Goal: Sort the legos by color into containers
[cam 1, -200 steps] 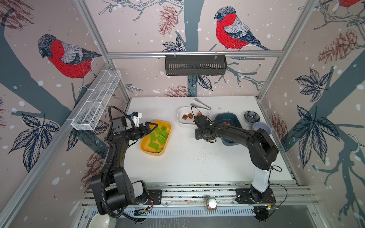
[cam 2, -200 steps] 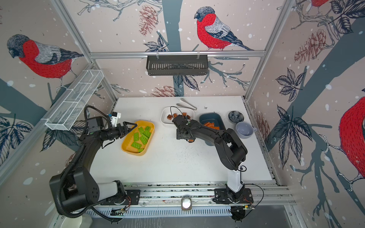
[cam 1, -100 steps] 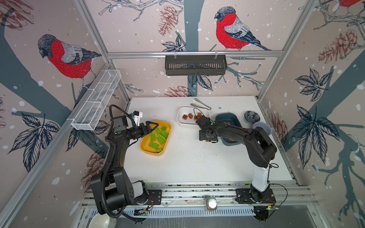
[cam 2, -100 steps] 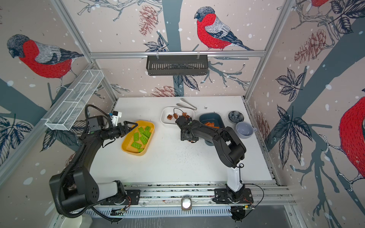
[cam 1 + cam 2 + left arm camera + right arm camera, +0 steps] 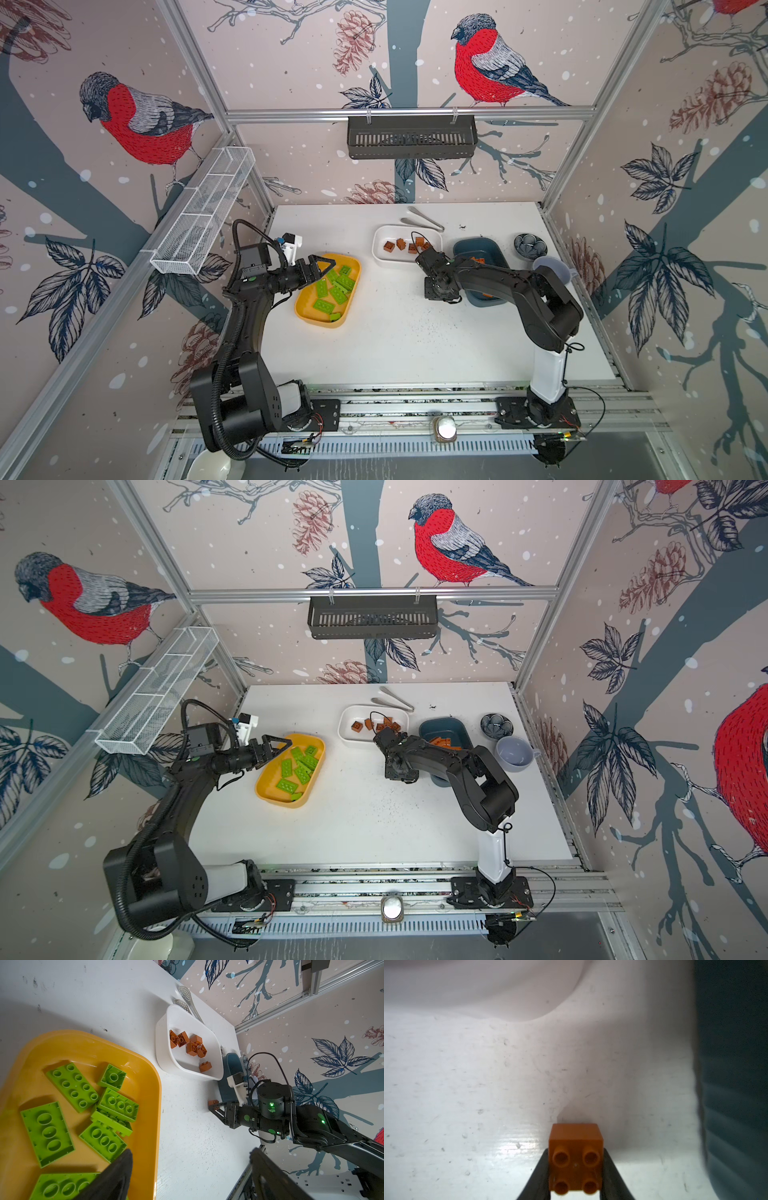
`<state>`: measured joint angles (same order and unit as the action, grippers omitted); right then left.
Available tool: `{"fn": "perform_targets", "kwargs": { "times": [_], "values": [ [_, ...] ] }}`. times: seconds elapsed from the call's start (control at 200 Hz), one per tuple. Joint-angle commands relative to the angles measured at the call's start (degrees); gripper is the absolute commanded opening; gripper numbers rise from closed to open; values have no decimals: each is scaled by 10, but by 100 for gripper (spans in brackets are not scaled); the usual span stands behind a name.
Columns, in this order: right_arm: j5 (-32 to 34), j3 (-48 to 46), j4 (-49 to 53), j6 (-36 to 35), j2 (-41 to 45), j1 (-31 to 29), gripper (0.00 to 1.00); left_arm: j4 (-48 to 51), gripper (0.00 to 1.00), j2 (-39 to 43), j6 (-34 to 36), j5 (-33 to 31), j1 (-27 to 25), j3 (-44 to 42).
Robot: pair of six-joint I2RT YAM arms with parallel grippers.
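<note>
Right hand (image 5: 576, 1169) grips brown cube (image 5: 576, 1140) nr teal tub (image 5: 733, 1064).

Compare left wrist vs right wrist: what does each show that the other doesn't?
Left wrist only: yellow tub with green plates, brown cubes inside the white tub, tongs, the left gripper with jaws open, and the right arm seen from outside.
Right wrist only: close-up of the held cube with its four studs, and the right gripper closed on its sides.
Both: that cube, the white tub's wall, the teal tub and the table.
</note>
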<state>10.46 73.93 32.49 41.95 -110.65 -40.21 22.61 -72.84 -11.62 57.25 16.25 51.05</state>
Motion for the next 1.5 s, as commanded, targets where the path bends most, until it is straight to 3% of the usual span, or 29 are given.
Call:
{"fn": "perform_targets", "kwargs": {
  "times": [0.0,0.185,0.47,0.55,0.63,0.796,1.061,1.176,1.361,1.496],
  "values": [
    [2,33,1,-22,17,4,30,-8,88,-1,6,11,-1,9],
    [0,137,15,-60,11,13,28,-16,88,-5,-2,12,-5,15],
    [-19,273,12,-84,-100,44,28,-18,88,-3,-9,8,-11,20],
    [-20,292,14,-87,-123,52,35,-13,88,-2,-6,6,-11,21],
    [-18,299,11,-92,-132,59,50,-10,88,-3,-3,4,-11,21],
    [-20,298,10,-104,-110,83,69,-11,88,-10,-3,2,-11,26],
    [-43,205,-3,-119,8,113,69,-5,88,-28,7,-9,-11,43],
    [-65,129,-39,-135,90,128,76,1,88,-33,21,-35,-11,52],
    [-77,-34,-149,-194,239,171,93,-22,89,-16,44,-159,-11,52],
    [-52,-169,-230,-239,341,235,99,-117,90,26,39,-290,-15,-1]
  ]
}}
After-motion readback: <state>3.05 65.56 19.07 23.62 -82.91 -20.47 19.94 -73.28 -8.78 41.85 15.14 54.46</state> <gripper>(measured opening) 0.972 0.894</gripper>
